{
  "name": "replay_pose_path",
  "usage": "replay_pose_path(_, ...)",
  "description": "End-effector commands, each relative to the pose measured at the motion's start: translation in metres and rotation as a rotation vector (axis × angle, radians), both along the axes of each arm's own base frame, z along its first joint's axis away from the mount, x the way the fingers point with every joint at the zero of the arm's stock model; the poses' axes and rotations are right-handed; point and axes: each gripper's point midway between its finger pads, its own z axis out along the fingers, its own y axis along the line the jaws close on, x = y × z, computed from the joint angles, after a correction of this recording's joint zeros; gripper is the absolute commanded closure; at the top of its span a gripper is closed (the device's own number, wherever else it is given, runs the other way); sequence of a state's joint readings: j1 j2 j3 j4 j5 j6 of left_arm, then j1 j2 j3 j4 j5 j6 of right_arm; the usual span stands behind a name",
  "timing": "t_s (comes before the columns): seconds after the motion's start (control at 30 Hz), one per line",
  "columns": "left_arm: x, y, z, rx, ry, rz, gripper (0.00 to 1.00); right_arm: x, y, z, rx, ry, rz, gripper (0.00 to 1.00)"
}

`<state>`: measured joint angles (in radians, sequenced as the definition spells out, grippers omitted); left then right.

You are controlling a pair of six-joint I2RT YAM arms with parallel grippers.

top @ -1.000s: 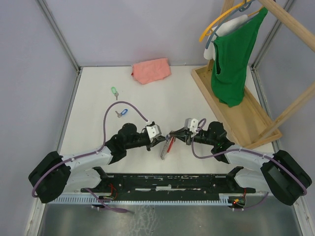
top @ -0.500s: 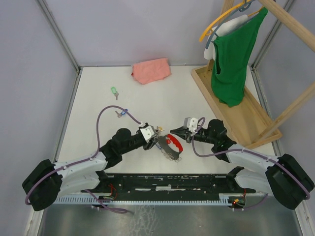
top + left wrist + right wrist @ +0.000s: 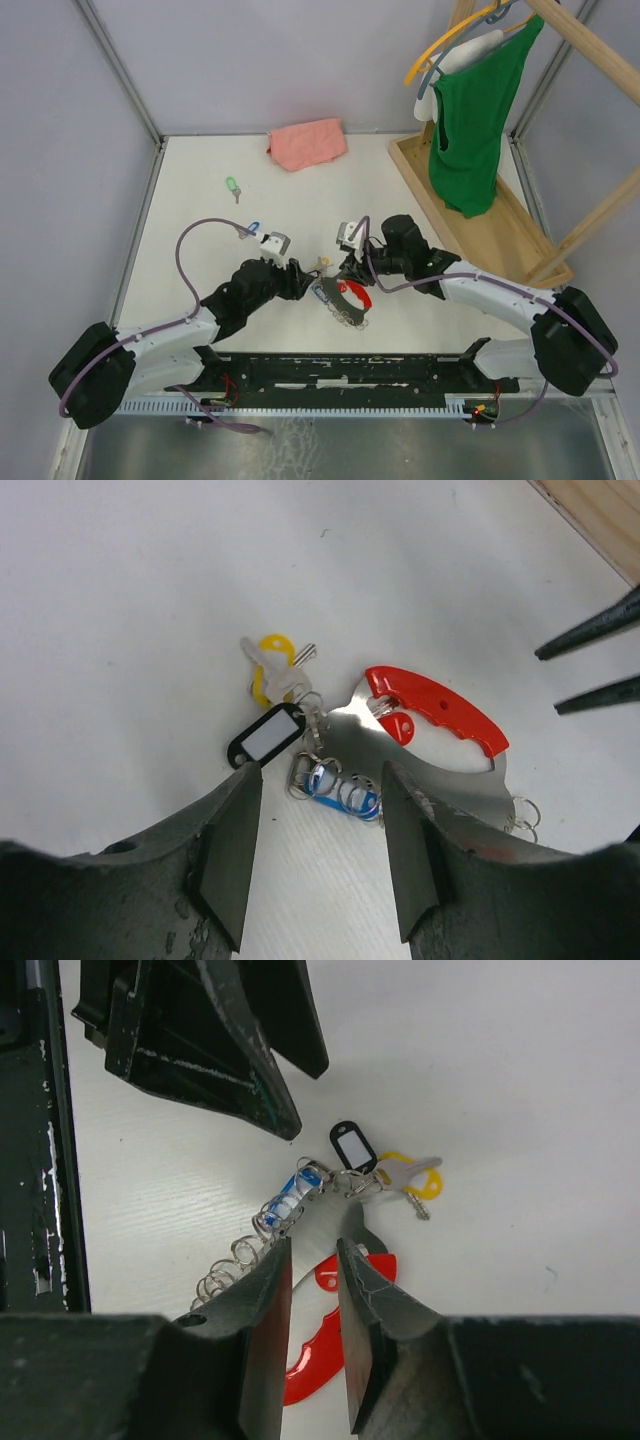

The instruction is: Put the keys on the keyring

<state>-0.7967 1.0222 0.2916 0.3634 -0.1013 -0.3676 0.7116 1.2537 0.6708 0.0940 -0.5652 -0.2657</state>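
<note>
keyring bunch (image 3: pixel 335 785) lies free just ahead of the parted left claw (image 3: pixel 322 768).

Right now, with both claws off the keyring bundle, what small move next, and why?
Probably swing the left claw toward the blue key. The keyring bundle lies on the table with both claws open and empty, and that loose key lies closest to it, nearer than the green key.

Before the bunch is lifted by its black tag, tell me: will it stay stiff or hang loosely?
Probably floppy: the black tag and yellow-headed key join the rest only through small linked rings, so they should dangle. The red-handled metal plate looks heaviest and may swing or drag.
</note>
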Motion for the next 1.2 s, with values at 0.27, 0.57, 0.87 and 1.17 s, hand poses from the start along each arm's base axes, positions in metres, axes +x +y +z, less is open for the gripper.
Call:
replay_pose_path(0.27, -0.002, -0.006, -0.043, -0.214, 0.325, 0.011, 0.50, 0.010, 0.008, -0.039, -0.245, 0.131, -0.057, 0.64)
replay_pose_path(0.57, 0.001, -0.020, -0.055, -0.218, 0.358, -0.042, 0.59, 0.011, 0.010, -0.047, -0.267, 0.132, -0.056, 0.64)
replay_pose_path(0.87, 0.000, -0.024, -0.066, -0.218, 0.390, -0.053, 0.65, 0.009, 0.014, -0.052, -0.260, 0.138, -0.031, 0.64)
replay_pose_path(1.17, 0.003, -0.042, -0.049, -0.261, 0.323, -0.163, 0.73, 0.005, 0.019, -0.050, -0.246, 0.145, 0.011, 0.63)
